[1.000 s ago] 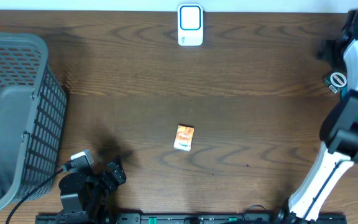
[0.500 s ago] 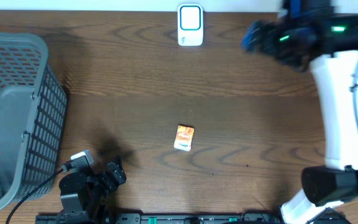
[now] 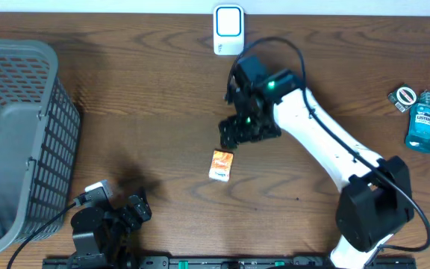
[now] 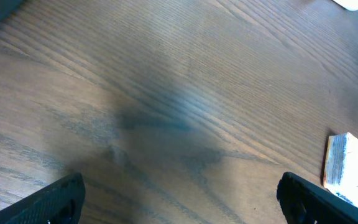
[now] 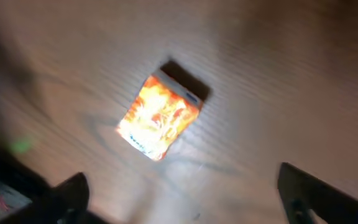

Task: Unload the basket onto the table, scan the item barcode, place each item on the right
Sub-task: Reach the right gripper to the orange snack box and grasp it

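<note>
Hovering: right gripper (image 3: 228, 137) hangs just beyond the orange packet (image 3: 221, 164), not touching it
Right jaws: wide apart, nothing between them; fingertips (image 5: 67, 196) sit at the bottom corners of the wrist view
Packet pose: flat on the wooden table (image 3: 312, 75), mid-table, slightly skewed; right wrist view is blurred, so no barcode is readable
Parked: left gripper (image 3: 134, 209) at the near-left table edge, jaws wide and empty, well apart from the packet
Left wrist view: packet's edge shows at far right
Far edge: white scanner (image 3: 228, 30), well apart from the packet
Far left: grey basket (image 3: 21, 127)
Far right: blue bottle (image 3: 424, 123) lying down
</note>
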Controlling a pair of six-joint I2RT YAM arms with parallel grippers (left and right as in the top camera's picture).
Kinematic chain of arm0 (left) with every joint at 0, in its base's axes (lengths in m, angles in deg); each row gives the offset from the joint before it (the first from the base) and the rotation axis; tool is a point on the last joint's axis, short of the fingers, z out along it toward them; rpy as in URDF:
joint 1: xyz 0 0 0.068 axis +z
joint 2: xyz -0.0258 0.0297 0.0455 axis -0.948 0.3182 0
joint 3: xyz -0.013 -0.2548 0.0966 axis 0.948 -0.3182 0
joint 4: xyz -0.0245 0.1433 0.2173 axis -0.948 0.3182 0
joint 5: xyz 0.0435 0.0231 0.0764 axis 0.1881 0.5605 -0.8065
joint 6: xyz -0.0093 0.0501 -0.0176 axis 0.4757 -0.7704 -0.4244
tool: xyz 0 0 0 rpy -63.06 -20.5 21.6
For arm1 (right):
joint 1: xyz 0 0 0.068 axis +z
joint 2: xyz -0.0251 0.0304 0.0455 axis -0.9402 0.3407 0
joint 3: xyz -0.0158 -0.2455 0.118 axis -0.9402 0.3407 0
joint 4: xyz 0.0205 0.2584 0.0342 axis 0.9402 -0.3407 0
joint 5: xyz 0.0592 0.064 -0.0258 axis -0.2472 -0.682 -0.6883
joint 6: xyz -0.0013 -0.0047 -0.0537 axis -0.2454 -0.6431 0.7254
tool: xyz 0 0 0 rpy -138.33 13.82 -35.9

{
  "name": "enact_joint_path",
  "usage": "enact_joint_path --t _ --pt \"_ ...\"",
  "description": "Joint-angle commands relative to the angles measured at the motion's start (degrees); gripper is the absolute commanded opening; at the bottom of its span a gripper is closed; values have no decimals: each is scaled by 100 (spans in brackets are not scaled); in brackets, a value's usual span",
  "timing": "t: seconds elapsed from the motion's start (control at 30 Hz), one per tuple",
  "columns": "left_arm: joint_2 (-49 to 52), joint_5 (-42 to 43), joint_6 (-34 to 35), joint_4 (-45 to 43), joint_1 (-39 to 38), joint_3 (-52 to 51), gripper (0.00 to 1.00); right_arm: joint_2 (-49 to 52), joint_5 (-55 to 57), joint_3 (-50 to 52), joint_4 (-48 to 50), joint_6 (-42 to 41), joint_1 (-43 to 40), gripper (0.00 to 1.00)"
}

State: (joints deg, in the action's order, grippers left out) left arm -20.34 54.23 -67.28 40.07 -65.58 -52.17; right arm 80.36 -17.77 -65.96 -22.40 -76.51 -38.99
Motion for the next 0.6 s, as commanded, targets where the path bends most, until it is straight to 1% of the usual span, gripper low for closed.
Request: enact_joint_path --t 0.0,0.07,0.2,0.33,0.4,0.5,0.57 --pt "-15 -52 -13 186 -22 -79 98 9 -702 544 387 1967 -70 99" --pt "-15 -52 -13 186 -22 -79 98 9 -708 752 737 2479 -83 99" --pt "-15 -52 -13 186 -22 -79 98 15 -726 1082 1397 3226 -68 99" --pt "-15 -52 -13 186 -22 -79 98 195 -730 1178 1873 3331 -68 99" --pt "-15 -52 -13 186 -22 -79 98 352 -813 1176 2081 3331 -68 98" --pt "-15 -55 -13 186 -22 -79 98 549 -1121 1176 2116 3375 -68 94" --pt "-15 -52 -13 186 -22 -79 98 767 -1217 1176 2096 3536 -68 88"
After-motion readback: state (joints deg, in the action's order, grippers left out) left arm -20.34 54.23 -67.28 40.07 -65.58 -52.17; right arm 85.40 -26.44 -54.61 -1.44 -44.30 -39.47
